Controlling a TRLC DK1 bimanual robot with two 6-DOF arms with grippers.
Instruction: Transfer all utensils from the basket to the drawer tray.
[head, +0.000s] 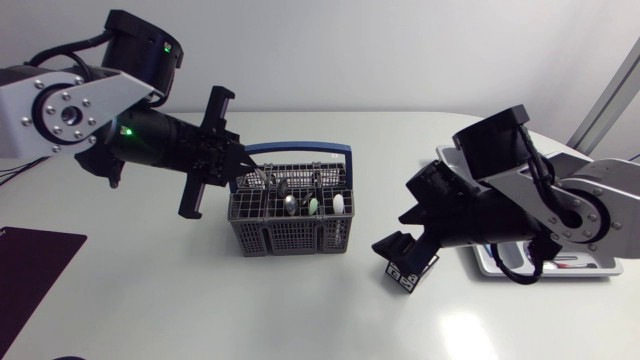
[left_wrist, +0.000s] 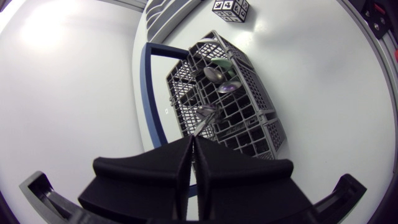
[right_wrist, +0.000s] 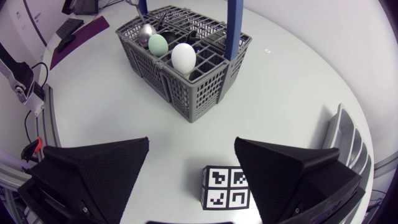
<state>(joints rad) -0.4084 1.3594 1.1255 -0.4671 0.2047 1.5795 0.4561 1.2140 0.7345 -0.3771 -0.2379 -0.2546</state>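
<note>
Head view: the left arm (head: 150, 140) comes in over the worktop (head: 200, 310) and ends at the left end of the grey basket (head: 290, 235). The basket stands mid-worktop with its blue handle (head: 300, 150) upright. The right arm (head: 520, 200) hangs over the drawer tray (head: 590, 268) at the worktop's right side, well apart from the basket. Its jaws are above a marker cube (head: 408, 277).

Left wrist view: the jaws are pressed together on the thin handle of a metal utensil (left_wrist: 206, 113). The utensil's head is over the basket's compartments (whether it is clear of them I cannot tell). Two metal spoons (left_wrist: 216, 75) stand further along.

Right wrist view: the jaws stand wide and hold nothing, with the cube on the worktop between them. Ahead, a white utensil head (right_wrist: 183, 57) and a green one (right_wrist: 158, 43) stick up from the basket.
</note>
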